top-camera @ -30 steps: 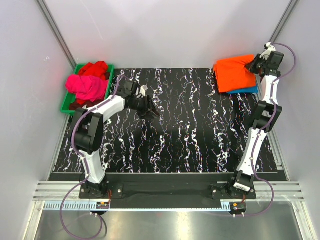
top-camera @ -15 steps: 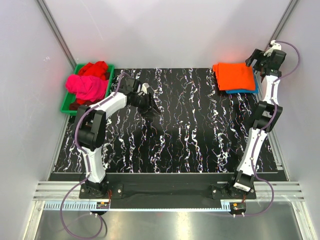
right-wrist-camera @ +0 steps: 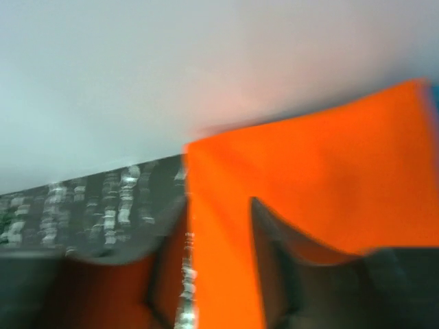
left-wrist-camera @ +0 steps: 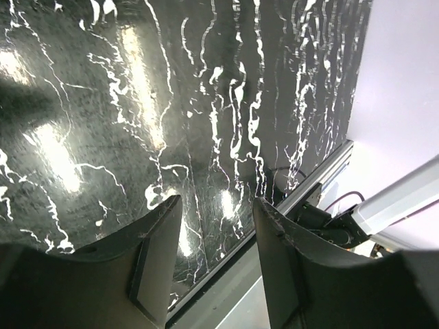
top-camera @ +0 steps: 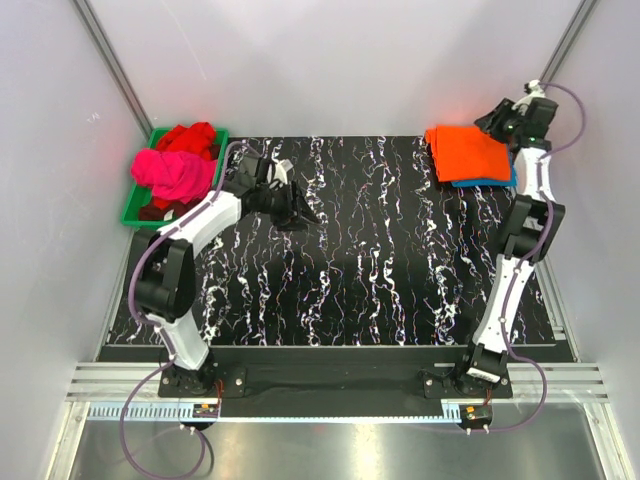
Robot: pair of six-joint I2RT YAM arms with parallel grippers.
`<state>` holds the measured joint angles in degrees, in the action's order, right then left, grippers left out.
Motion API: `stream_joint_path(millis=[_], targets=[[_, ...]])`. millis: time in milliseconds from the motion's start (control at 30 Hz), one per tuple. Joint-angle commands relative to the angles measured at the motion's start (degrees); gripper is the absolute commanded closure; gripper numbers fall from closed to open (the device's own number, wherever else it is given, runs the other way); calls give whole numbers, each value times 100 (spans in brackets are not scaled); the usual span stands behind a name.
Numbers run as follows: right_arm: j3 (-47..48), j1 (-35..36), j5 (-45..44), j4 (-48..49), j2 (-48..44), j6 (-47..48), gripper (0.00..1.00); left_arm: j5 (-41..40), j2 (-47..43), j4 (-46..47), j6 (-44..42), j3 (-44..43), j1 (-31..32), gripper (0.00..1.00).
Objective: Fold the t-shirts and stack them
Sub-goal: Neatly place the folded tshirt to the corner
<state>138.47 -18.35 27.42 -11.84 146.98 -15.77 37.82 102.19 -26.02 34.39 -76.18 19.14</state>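
A folded bright orange t-shirt point(top-camera: 468, 152) lies at the table's far right on a folded teal-blue t-shirt point(top-camera: 492, 181), whose edge shows beneath it. A magenta-pink t-shirt point(top-camera: 172, 172) and a red t-shirt point(top-camera: 190, 136) lie bunched in the green tray point(top-camera: 133, 214) at the far left. My right gripper point(top-camera: 497, 120) is open and hovers over the orange shirt's far right corner. Its blurred wrist view shows the orange shirt point(right-wrist-camera: 309, 178) below the open gripper point(right-wrist-camera: 216, 229). My left gripper point(top-camera: 300, 211) is open and empty over the table, right of the tray. Its wrist view shows only table between the gripper's point(left-wrist-camera: 216, 205) spread fingers.
The black marbled table top point(top-camera: 380, 260) runs between the tray and the shirt stack. White walls close in the back and both sides. A metal rail point(left-wrist-camera: 322, 181) runs along the table's edge in the left wrist view.
My right gripper has let go of the orange shirt and lifted off its far right corner; the shirt now lies flat. My left arm has risen slightly.
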Motion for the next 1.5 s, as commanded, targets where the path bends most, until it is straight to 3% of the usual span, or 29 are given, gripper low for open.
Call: stream_joint_path(millis=[0,100,200,333,533,667,867,1000,1033,1100,1133,1167,1200,1233,1267,1300,1333,1367,1467], targets=[[-373,481,747,1092,-74,-1197,60,85,-437,395,85,366,20,49],[-637,683,519,2319,242,-2240,74,59,-569,431,94,613,20,49],[-533,815,203,3132,751,-3157,78,6,-578,440,111,710,20,49],[668,903,-70,2846,1543,-3555,80,32,-437,458,164,579,46,49],[382,894,-334,3012,1738,-3705,80,-29,-261,308,121,184,117,49],[628,894,305,3169,1887,-3845,79,-64,-296,89,50,34,117,49],[961,894,1124,3144,1519,-4127,74,93,-612,246,252,-45,117,49],[805,903,1327,2530,433,-4206,72,181,-936,255,252,-37,117,49],[412,921,1310,2363,141,-4189,69,182,-1060,255,252,-20,117,49],[-90,1078,1222,1576,-892,-3769,54,103,-1471,212,174,-28,99,48],[-484,1175,1118,1214,-1238,-3454,40,76,-1605,194,147,-37,82,48],[-636,1263,977,148,-1894,-2833,33,-11,-1736,194,147,-63,55,48],[-785,1464,776,-332,-2214,-2557,26,-47,-1894,211,155,-81,29,47],[-1144,1561,521,-720,-2522,-2362,0,-90,-2148,246,182,-98,3,46],[-1373,1641,475,-1220,-3134,-2100,0,-187,-2299,351,260,-90,-32,45],[-1880,1807,423,-1442,-3453,-2001,0,-249,-2439,422,313,-64,-50,32],[-2147,1930,309,-1618,-3761,-1896,0,-310,-2711,475,357,-29,-59,9],[-2410,2079,230,-1968,-4356,-1660,0,-424,-2844,510,392,-20,-59,1],[-2948,2555,-358,-3230,-5324,-1211,0,-634,-3239,257,271,-98,-59,1]])
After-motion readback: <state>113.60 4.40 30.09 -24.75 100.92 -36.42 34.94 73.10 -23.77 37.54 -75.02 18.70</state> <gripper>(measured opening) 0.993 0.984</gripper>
